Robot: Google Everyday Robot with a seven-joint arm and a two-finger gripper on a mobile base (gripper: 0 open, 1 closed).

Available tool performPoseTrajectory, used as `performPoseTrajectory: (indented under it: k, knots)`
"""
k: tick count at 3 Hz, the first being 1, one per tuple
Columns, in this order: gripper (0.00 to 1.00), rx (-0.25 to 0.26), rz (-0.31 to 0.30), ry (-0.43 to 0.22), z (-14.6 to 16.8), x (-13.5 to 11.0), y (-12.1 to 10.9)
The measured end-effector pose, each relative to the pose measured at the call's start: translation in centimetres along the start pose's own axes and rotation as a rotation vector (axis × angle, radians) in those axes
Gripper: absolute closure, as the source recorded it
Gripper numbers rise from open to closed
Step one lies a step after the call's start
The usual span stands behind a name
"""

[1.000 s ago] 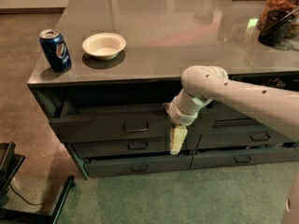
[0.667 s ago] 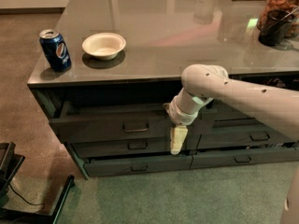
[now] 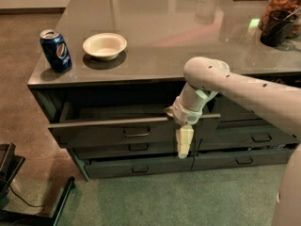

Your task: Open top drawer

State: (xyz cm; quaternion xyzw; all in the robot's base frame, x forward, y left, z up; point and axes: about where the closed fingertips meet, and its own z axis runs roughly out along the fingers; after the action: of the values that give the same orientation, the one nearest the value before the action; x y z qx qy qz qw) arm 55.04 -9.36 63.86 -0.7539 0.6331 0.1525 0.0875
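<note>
The top drawer (image 3: 94, 133) is a wide dark grey-green front with a small loop handle (image 3: 136, 133) at its centre. It stands pulled out from the cabinet, and its dark inside (image 3: 117, 111) shows behind the front. My gripper (image 3: 184, 144) hangs pointing down in front of the drawer front's right part, to the right of the handle. Its wrist (image 3: 188, 108) sits at the drawer's top edge. My pale arm (image 3: 244, 91) reaches in from the right.
On the glossy counter (image 3: 178, 36) stand a blue soda can (image 3: 55, 50), a white bowl (image 3: 104, 45), and a jar (image 3: 282, 8) with a dark cup (image 3: 275, 28) at far right. Shallower drawers (image 3: 136, 167) lie below and to the right (image 3: 254, 138). A black stand (image 3: 11, 178) is lower left.
The top drawer front has come slightly further out toward the camera. My gripper has shifted a little out and to the right with it.
</note>
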Motion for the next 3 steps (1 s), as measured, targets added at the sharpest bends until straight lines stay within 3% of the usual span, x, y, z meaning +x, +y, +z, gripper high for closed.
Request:
performPoseTrajectory:
  k: [1, 3]
  knots:
    - [0.00, 0.014, 0.002, -0.003, 0.20, -0.06, -0.33]
    - [0.00, -0.009, 0.050, -0.138, -0.32, 0.11, -0.27]
